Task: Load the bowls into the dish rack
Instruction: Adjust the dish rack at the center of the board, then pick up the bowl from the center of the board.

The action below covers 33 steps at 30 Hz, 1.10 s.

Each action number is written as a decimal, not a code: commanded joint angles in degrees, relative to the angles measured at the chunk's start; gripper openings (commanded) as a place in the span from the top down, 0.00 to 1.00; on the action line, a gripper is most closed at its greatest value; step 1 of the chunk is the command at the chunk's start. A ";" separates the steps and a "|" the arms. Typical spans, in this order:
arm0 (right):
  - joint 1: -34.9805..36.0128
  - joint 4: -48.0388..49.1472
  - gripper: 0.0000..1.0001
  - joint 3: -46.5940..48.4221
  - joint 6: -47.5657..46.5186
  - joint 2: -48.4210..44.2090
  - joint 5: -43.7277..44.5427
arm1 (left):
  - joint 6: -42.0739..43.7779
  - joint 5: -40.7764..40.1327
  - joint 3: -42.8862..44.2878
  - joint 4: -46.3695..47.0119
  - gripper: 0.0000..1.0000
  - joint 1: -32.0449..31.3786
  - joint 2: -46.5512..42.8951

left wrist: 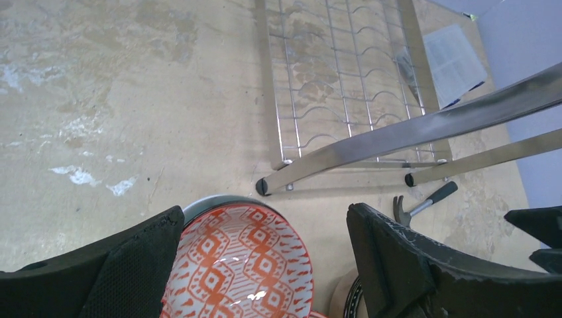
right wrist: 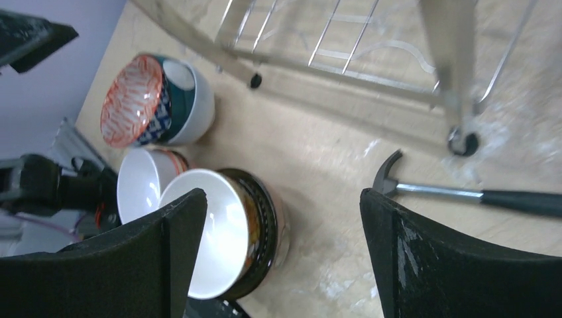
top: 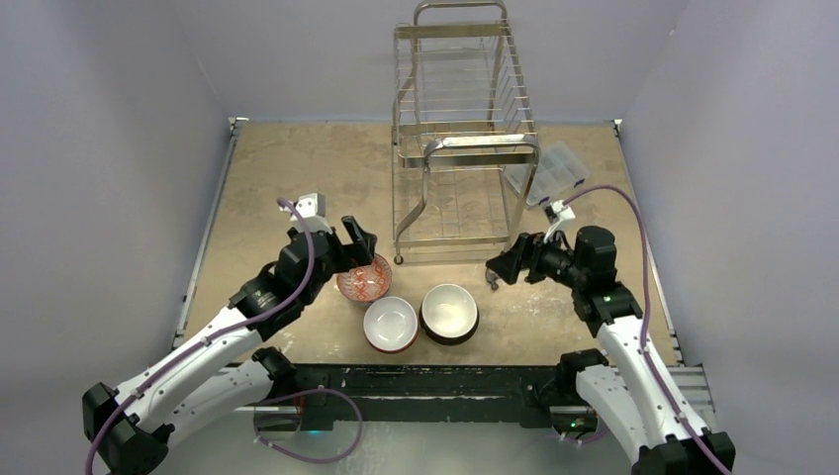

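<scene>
The chrome wire dish rack (top: 465,129) stands at the back middle, with no bowls in it. Three bowl stacks sit in front of it: a red-and-white patterned bowl (top: 364,278) nested in others, a white-inside bowl (top: 390,324), and a dark brown bowl with cream inside (top: 449,313). My left gripper (top: 361,247) is open above the red patterned bowl (left wrist: 242,265), which lies well below its fingers (left wrist: 411,265). My right gripper (top: 500,272) is open and empty, to the right of the dark brown stack (right wrist: 225,232) and near the rack's front right leg (right wrist: 457,79).
A small hammer (right wrist: 464,193) lies on the table by the rack's front right foot, also in the left wrist view (left wrist: 424,201). A clear plastic compartment box (top: 549,170) sits right of the rack. Grey walls enclose the table on three sides.
</scene>
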 commanded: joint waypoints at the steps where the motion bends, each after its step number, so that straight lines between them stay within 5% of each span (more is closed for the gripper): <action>1: -0.04 2.32 0.14 -3.05 1.41 0.59 -7.65 | -2.30 0.60 -0.80 -3.19 0.08 0.07 -2.19; 9: 2.15 3.43 0.24 -5.54 2.43 3.10 -7.59 | 0.33 2.66 1.08 -3.70 0.09 0.03 -1.58; 20: 11.08 5.10 0.36 -7.67 5.22 6.46 -0.25 | 2.74 16.89 -0.28 5.44 0.09 0.05 3.01; 33: 21.79 6.17 0.53 -5.55 6.19 13.15 9.72 | 4.09 18.49 1.27 6.23 0.09 0.02 4.99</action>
